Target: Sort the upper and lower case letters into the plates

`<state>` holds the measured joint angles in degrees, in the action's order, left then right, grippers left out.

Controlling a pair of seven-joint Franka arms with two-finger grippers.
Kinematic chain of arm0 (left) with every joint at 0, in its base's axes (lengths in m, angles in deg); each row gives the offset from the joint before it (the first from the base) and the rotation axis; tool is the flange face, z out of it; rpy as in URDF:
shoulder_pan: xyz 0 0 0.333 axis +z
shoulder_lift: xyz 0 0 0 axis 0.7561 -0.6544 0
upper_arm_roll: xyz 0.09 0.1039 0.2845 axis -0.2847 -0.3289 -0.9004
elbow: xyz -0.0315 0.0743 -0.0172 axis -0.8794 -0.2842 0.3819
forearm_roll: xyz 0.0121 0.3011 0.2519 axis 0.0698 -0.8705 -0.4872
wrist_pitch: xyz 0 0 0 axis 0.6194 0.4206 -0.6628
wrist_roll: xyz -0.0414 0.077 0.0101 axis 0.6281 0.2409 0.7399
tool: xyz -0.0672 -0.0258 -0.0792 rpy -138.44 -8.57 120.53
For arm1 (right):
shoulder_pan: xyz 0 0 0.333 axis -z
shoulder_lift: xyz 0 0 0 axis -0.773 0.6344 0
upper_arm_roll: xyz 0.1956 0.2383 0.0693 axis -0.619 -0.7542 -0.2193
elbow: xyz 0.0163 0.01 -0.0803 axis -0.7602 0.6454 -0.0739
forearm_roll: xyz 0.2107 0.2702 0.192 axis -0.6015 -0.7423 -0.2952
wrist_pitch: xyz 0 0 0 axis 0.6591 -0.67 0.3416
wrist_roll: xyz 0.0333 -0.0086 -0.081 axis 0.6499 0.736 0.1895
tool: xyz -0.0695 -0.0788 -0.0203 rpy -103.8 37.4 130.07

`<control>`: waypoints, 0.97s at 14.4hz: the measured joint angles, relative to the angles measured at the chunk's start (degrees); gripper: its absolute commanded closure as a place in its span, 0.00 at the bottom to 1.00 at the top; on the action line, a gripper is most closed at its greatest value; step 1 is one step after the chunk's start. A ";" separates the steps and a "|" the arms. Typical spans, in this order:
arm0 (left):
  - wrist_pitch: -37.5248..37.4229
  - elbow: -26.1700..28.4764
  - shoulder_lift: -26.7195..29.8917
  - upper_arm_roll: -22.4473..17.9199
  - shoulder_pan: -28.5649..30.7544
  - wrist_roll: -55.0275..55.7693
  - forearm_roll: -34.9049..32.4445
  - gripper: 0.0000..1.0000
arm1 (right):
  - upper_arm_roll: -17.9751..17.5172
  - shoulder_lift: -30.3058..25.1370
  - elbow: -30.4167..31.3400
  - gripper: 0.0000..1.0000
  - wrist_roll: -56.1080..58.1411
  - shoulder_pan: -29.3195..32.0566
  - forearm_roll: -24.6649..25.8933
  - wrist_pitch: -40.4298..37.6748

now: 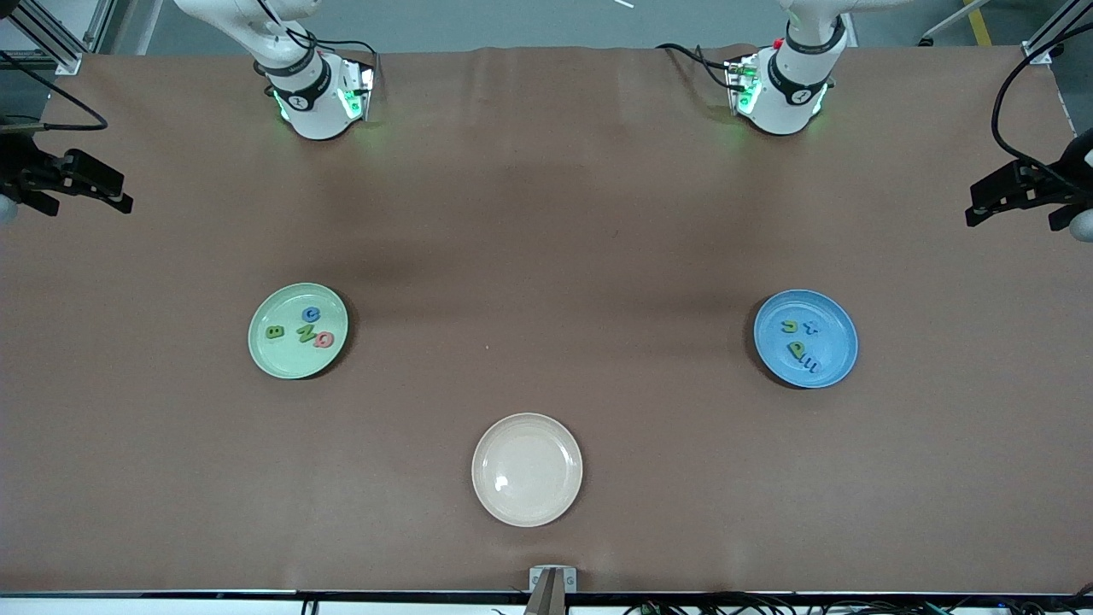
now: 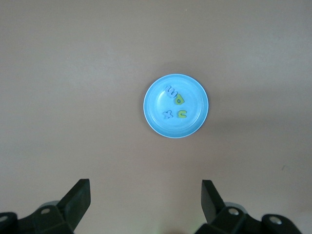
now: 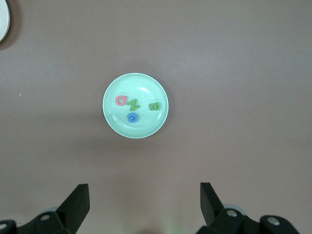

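Nearest to the front camera, close to the table's (image 1: 546, 213) edge, lies the cream-white plate (image 1: 527, 469), and nothing lies in it. Wide bare brown surface spreads around it on every side. Farther from the camera are the two coloured plates, well apart from each other, with a broad open strip of table between them. The mint green plate (image 1: 298, 330) lies toward the right arm's end of the table. It holds four letters: a green B (image 1: 274, 332), a blue C (image 1: 311, 314), a green N (image 1: 306, 332) and a red Q (image 1: 324, 340); the N and the Q are just beside each other. The blue plate (image 1: 805, 338) lies toward the left arm's end. It holds a green u (image 1: 791, 326), a blue x (image 1: 810, 326), a green p (image 1: 796, 348) and a blue m (image 1: 809, 365). All letters lie flat inside the rims, none on the table. More free surface runs from both plates up to the arm bases. The right gripper (image 3: 144, 202) hangs high over the table beside the mint green plate, its fingers (image 3: 78, 200) spread wide and holding nothing. The left gripper (image 2: 145, 200) hangs the same way beside the blue plate, fingers (image 2: 210, 197) wide apart and empty.
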<state>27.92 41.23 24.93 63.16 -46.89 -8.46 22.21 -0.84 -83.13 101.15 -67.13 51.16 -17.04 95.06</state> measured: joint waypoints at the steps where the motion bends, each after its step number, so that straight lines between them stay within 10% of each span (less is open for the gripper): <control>1: 0.39 0.82 0.81 0.05 -0.02 0.00 0.03 0.00 | 0.00 -0.01 0.00 0.00 0.00 0.00 0.00 0.00; 14: 1.29 2.63 2.70 -2.27 -4.10 -0.05 0.33 0.00 | -0.14 -0.02 0.00 0.00 0.00 -0.02 0.00 -0.11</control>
<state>29.20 43.86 27.63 60.89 -50.99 -8.51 22.54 -0.98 -83.15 101.15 -67.13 51.14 -17.04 94.94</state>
